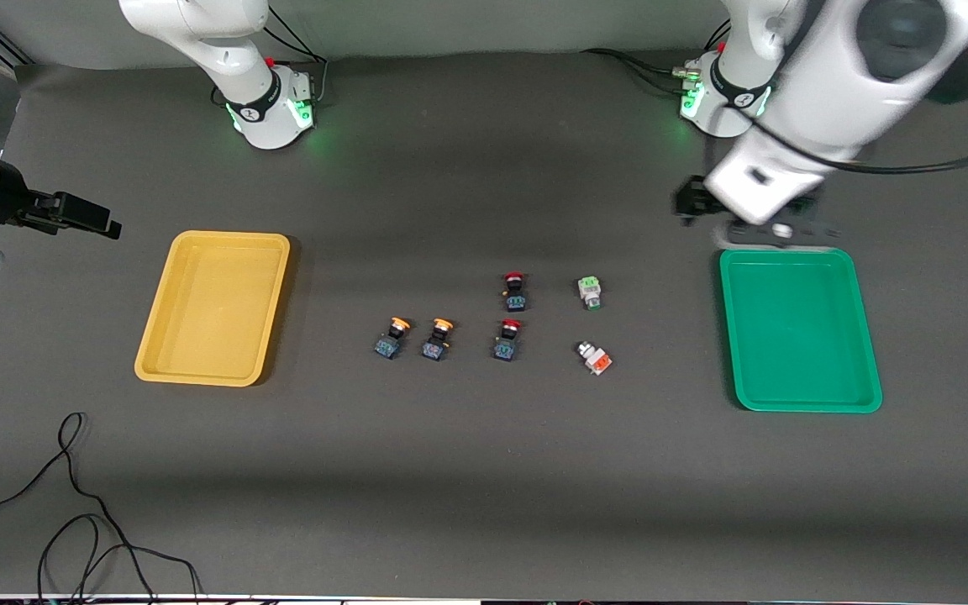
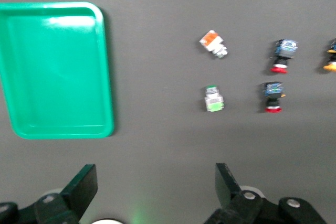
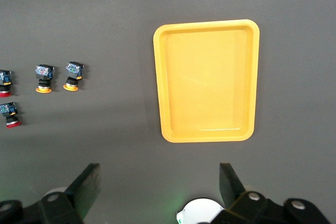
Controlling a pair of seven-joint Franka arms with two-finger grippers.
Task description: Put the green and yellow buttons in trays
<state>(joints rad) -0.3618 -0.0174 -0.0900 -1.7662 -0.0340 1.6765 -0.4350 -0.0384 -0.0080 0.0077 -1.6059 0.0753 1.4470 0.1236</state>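
Two yellow-capped buttons (image 1: 396,336) (image 1: 438,338) on dark bodies stand side by side mid-table, also in the right wrist view (image 3: 44,78) (image 3: 73,75). The green-capped button (image 1: 591,291) on a pale body lies toward the green tray (image 1: 799,340), and shows in the left wrist view (image 2: 213,99). The yellow tray (image 1: 215,307) lies at the right arm's end and holds nothing. My left gripper (image 1: 753,223) is open and empty, in the air over the green tray's edge nearest its base (image 2: 155,174). My right gripper (image 1: 72,214) (image 3: 160,174) is open and empty, high beside the yellow tray.
Two red-capped switches (image 1: 515,290) (image 1: 507,339) stand between the yellow and green buttons. An orange-and-white switch (image 1: 595,358) lies nearer the front camera than the green button. A black cable (image 1: 72,504) loops at the near corner by the right arm's end.
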